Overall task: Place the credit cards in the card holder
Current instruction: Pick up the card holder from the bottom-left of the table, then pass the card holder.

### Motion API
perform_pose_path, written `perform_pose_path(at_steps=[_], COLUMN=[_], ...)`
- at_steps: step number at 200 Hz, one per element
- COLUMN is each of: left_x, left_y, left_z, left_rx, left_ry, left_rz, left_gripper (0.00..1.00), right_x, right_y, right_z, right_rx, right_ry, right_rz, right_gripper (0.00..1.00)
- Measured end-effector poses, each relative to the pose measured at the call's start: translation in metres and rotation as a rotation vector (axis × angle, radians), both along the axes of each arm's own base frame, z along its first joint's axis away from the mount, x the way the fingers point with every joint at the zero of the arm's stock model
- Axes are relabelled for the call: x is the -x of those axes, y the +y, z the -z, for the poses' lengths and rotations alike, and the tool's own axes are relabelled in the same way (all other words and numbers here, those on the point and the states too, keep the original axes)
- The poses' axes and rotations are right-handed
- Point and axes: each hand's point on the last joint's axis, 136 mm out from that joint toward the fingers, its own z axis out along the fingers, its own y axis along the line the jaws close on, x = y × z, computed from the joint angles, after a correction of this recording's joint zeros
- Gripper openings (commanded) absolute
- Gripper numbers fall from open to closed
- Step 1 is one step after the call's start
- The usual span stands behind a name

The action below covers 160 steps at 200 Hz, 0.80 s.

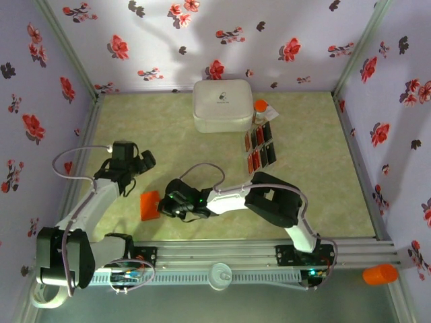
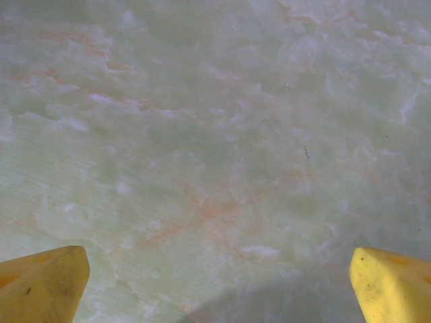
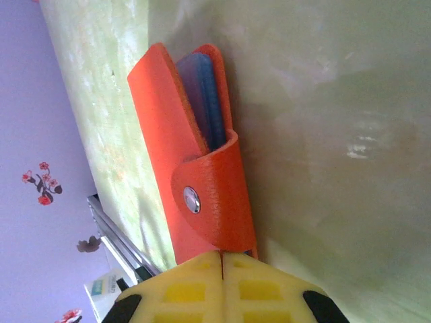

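Hovering left of the card holder [image 1: 149, 204], my left jaws gape wide and empty over the marbled green counter [image 2: 202, 134]. The card holder looks light and supple, an orange leather-like skin folded over blue-grey pockets and strapped by a metal snap [image 3: 192, 200]; my right jaws are shut tight at its strap end, whether nipping the edge I cannot tell. Well right of the card holder lie the credit cards [image 1: 261, 147], thin, stiff, probably slick, best lifted by an edge.

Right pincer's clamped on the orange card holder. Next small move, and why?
Probably bring the open left pincer over to pin the card holder. Its snap strap looks fastened, the right pincer is shut on its end, and the left hangs idle over the table.
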Motion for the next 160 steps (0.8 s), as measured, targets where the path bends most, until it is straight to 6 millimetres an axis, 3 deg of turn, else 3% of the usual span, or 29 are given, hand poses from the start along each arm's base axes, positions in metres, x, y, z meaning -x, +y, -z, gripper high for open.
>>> perform_pose_path(at_steps=[32,61,95,160], left_x=[0.000,-0.002,-0.008,-0.021], left_y=[0.000,-0.001,-0.010,-0.048], left_z=[0.000,-0.002,-0.010,-0.033], left_rx=[0.001,0.005,0.056,0.274], left_ry=[-0.001,-0.012,-0.055,-0.147], left_rz=[-0.001,0.001,0.013,0.039], left_gripper=[1.00,1.00,1.00,1.00], right_x=[-0.012,-0.031,-0.055,-0.091], right_y=[-0.024,-0.054,-0.083,-0.116], right_z=[0.013,0.003,-0.026,-0.110], right_rx=[0.005,-0.027,-0.086,-0.244], right_ry=[0.002,-0.023,-0.081,-0.227], right_rz=[0.023,0.038,0.031,0.015], right_gripper=[0.00,0.00,0.00,0.00])
